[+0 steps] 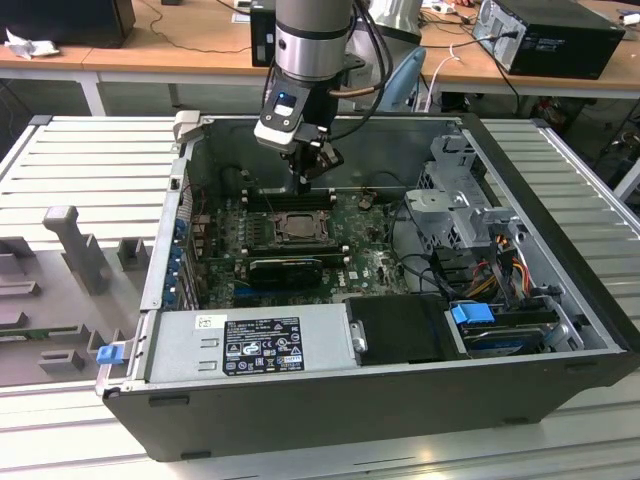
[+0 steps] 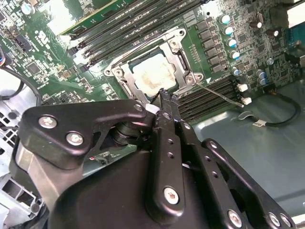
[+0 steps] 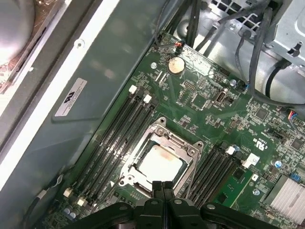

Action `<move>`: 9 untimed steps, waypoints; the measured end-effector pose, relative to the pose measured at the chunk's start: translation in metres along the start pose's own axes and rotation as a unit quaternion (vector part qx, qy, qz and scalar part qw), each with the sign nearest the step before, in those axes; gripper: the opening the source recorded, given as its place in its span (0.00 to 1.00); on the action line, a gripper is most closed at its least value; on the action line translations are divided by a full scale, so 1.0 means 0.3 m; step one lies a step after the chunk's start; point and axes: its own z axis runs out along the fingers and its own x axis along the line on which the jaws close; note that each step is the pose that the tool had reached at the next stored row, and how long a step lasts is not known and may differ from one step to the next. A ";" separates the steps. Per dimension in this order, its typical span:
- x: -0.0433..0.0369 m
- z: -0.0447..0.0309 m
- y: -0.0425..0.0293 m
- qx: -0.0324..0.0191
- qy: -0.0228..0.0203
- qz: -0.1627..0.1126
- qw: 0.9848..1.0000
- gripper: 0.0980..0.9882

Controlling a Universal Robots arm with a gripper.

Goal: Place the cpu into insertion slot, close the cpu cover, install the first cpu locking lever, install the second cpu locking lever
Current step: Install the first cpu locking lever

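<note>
From where I'm sitting, the open desktop case (image 1: 330,400) lies on its side on the grey slatted table (image 1: 90,160). The power supply (image 1: 250,340) runs along the near wall, with a blue tab (image 1: 110,352) at the corner on the exterior view's left. The drive cage (image 1: 455,200) and a tangle of cables (image 1: 500,265) are over on the exterior view's right, and a black expansion card (image 1: 285,268) sits mid-board. In the first wrist view I can make out long memory slots (image 3: 119,133), a coin cell battery (image 3: 176,65) and a finned heatsink (image 3: 286,193).

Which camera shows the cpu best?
The first wrist view: the cpu lies near centre, pale face framed by the cpu cover. The second wrist view shows it too, more slanted; the exterior view shows it small.
</note>
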 end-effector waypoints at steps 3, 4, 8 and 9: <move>0.000 0.000 0.000 0.000 0.000 -0.012 1.000 0.01; 0.000 0.000 0.000 0.000 0.000 -0.016 1.000 0.01; 0.000 0.000 0.000 0.001 0.000 -0.041 0.999 0.01; 0.000 0.000 0.000 0.001 0.000 -0.047 0.999 0.01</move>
